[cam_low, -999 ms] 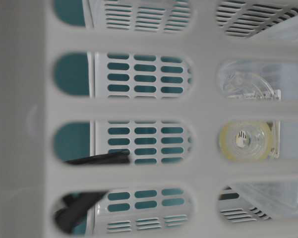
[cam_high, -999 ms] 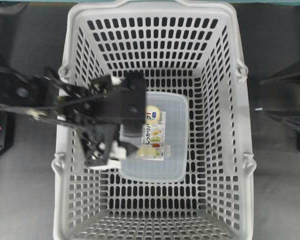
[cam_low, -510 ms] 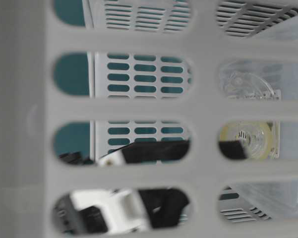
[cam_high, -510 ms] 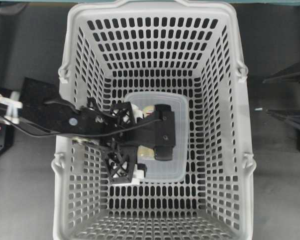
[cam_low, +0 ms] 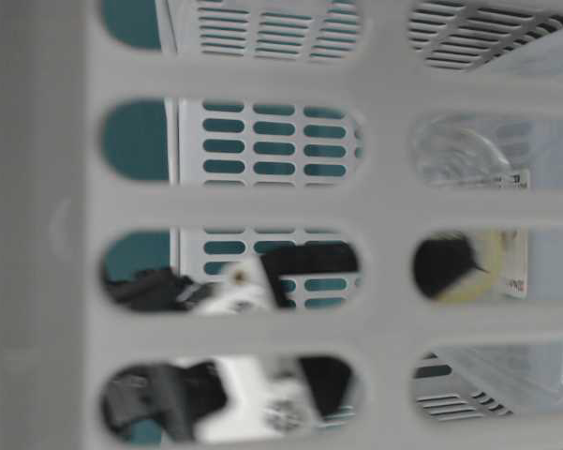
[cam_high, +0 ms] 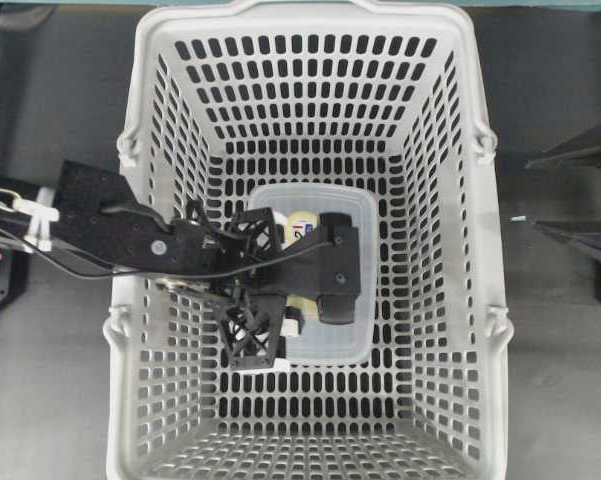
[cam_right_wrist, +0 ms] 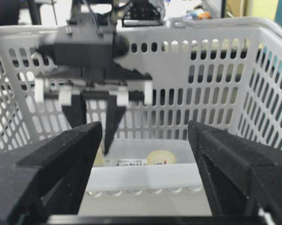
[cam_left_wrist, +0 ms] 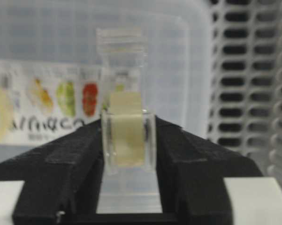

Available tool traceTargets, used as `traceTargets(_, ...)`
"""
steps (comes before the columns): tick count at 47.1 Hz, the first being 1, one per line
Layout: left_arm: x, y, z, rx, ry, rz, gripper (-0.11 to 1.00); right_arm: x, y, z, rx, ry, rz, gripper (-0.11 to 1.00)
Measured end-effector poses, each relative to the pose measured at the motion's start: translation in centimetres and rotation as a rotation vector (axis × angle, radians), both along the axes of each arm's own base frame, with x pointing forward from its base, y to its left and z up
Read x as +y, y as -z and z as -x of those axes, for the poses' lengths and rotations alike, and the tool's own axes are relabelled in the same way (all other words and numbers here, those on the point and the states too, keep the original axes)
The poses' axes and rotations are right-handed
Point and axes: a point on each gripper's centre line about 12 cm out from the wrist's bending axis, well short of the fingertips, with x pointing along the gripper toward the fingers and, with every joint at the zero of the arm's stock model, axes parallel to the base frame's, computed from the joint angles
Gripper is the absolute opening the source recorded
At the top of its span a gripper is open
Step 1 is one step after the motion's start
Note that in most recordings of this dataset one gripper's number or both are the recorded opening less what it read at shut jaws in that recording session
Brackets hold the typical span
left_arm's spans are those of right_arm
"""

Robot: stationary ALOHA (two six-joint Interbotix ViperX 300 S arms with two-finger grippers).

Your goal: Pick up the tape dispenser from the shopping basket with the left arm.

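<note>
A small clear tape dispenser (cam_left_wrist: pixel 128 136) with a cream roll stands on edge on top of a translucent lidded box (cam_high: pixel 365 215) that bears a colourful label. The box is on the floor of the light-grey shopping basket (cam_high: pixel 450 300). My left gripper (cam_left_wrist: pixel 128 140) reaches down inside the basket, and its black fingers (cam_left_wrist: pixel 75 159) press both sides of the dispenser. In the overhead view the left gripper (cam_high: pixel 280 290) covers most of the label. In the right wrist view it hangs over the box's left part (cam_right_wrist: pixel 96 140). My right gripper (cam_right_wrist: pixel 144 131) is open and empty outside the basket.
The basket's slotted walls (cam_high: pixel 180 150) rise around the left gripper on every side. The right arm's pointed fingers (cam_high: pixel 570 155) hover above the dark table right of the basket. The cream roll also shows through a slot in the table-level view (cam_low: pixel 492 267).
My left arm has moved down over the box. Its fingers have come in around the tape dispenser. The right arm has not moved.
</note>
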Motion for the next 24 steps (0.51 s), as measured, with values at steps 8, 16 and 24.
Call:
traceTargets(8, 0.2, -5.3, 0.1, -0.082, -0.007, 0.012, 0.28, 0.0, 0.0, 0.1, -0.002, 0.000, 0.000, 0.71)
traceTargets(16, 1.3, -12.6, 0.8, -0.172, -0.032, 0.022, 0.28, 0.0, 0.1, 0.1, 0.000, 0.000, 0.000, 0.71)
traceTargets(24, 1.7, -17.1, 1.7, -0.192, -0.042, 0.023, 0.28, 0.0, 0.1, 0.1, 0.002, 0.000, 0.000, 0.71)
